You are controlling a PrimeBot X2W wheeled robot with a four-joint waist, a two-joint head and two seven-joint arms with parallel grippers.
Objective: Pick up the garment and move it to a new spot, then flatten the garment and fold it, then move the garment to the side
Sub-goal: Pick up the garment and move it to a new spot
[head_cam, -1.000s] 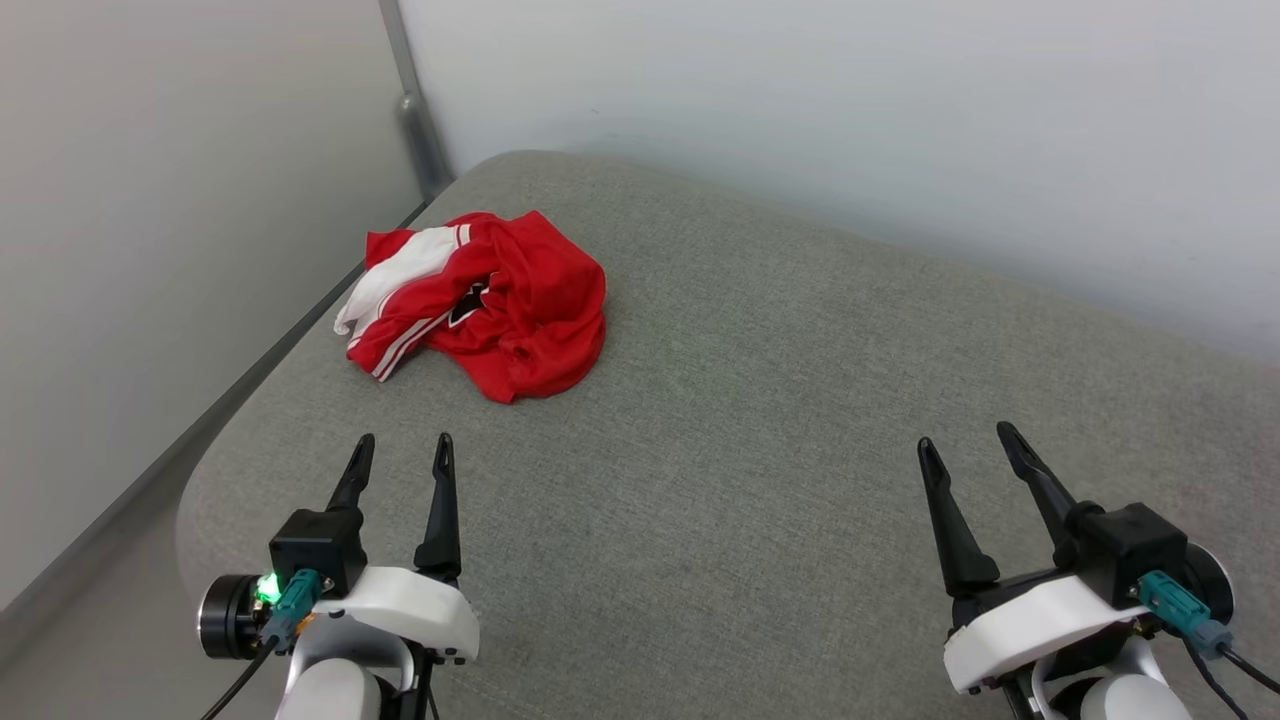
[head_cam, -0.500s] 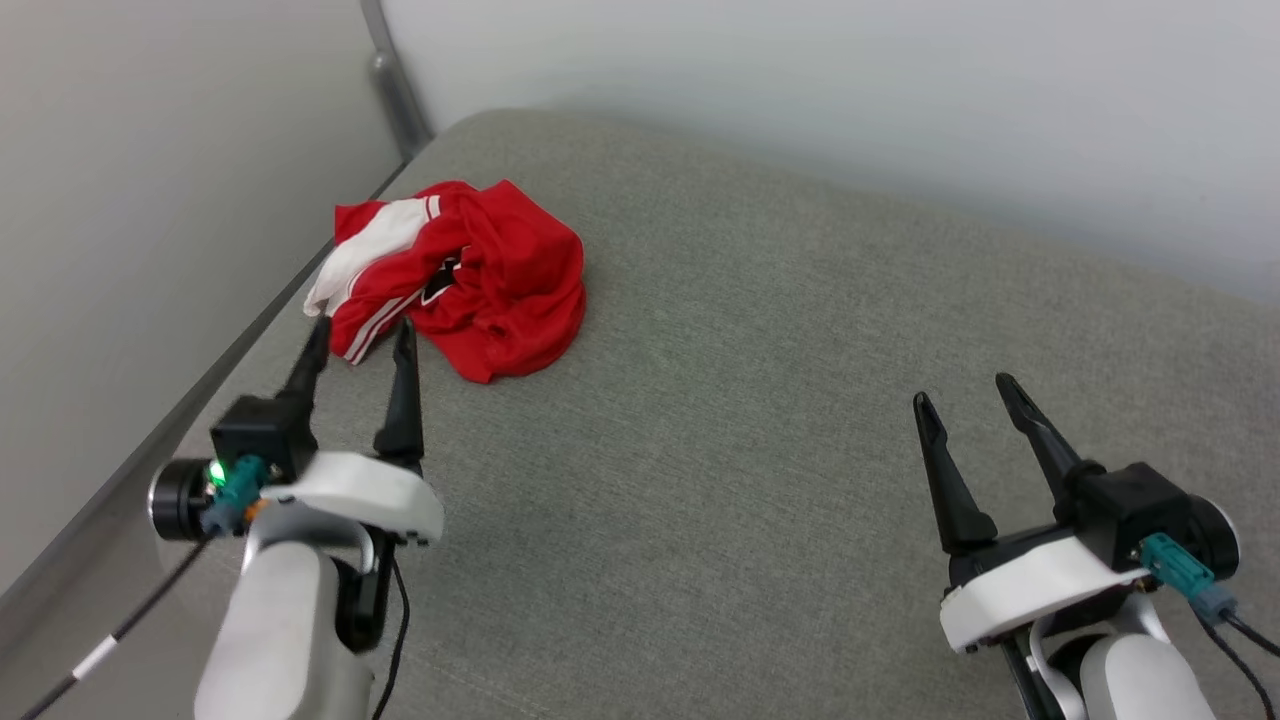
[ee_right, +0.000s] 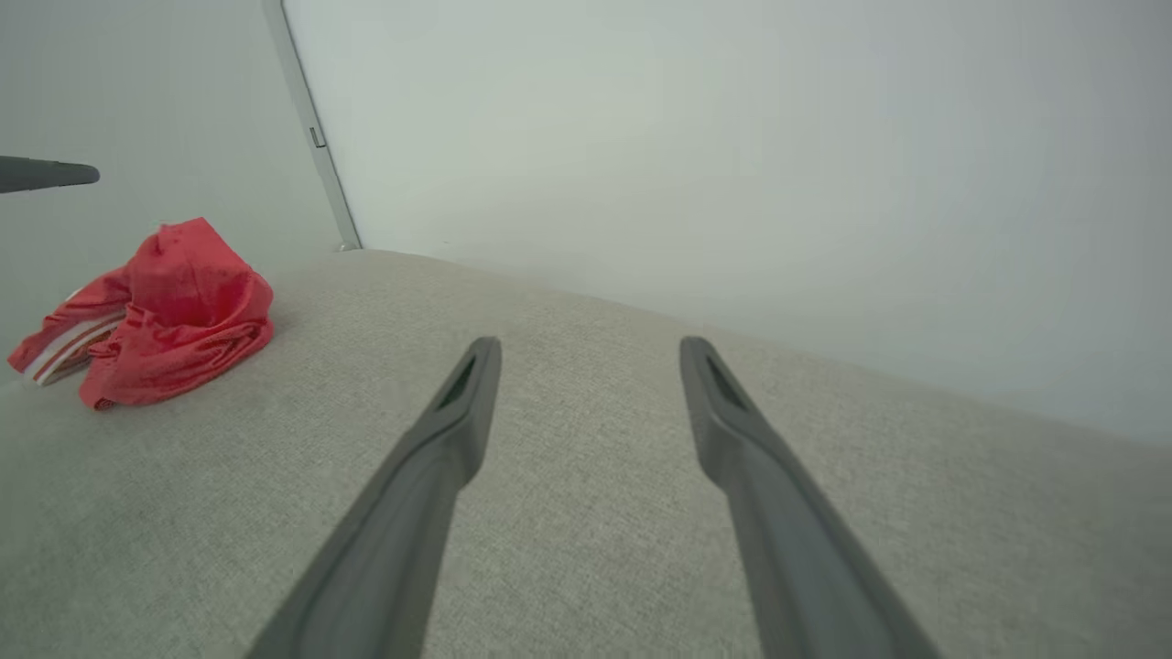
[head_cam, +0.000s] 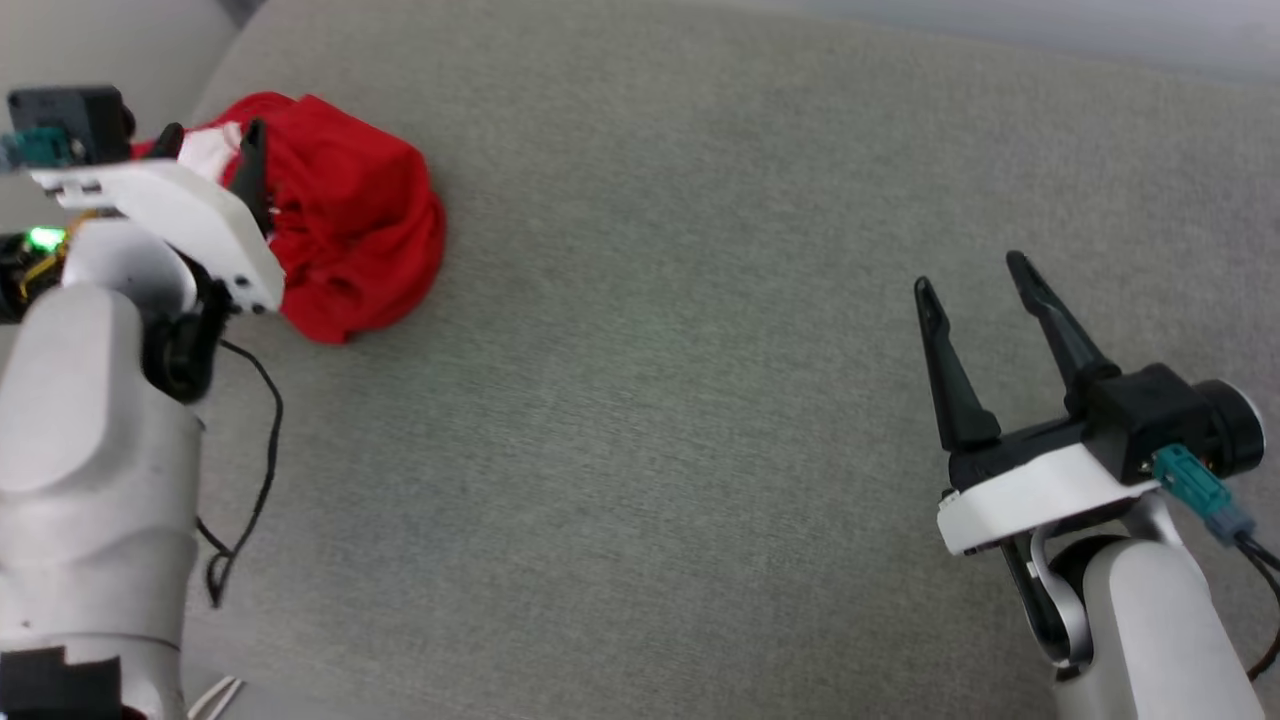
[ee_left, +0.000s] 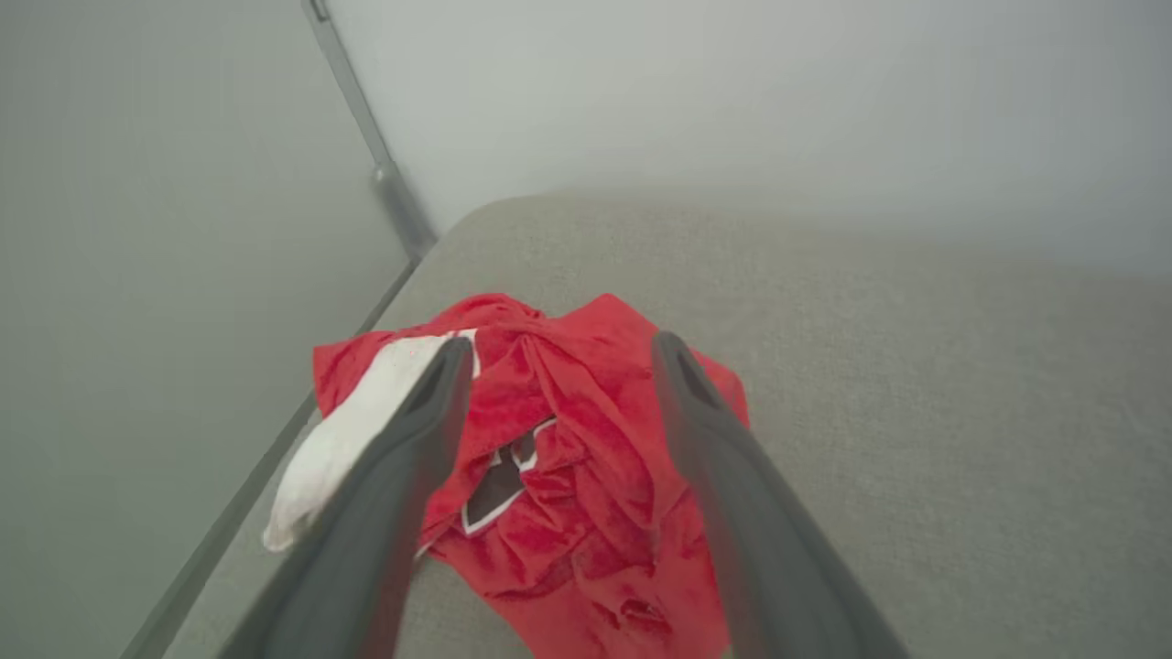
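I am hovering my left gripper (ee_left: 560, 352), fingers (ee_left: 412, 430) spread, over the crumpled red jersey (head_cam: 350, 220) at the far left of the grey cushion (head_cam: 700, 400); I am aiming for a thick central fold. My right gripper (head_cam: 968, 272) is hanging spread, well apart.

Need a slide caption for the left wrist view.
Open left gripper pointed at the crumpled red shirt on the grey cushion.

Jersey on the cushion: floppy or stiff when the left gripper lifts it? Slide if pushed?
Probably floppy: the jersey lies crumpled in soft folds, so it should hang from the pinch point. Likely light: thin fabric, low heap. Pushed, it would probably bunch rather than slide on the textured cushion.
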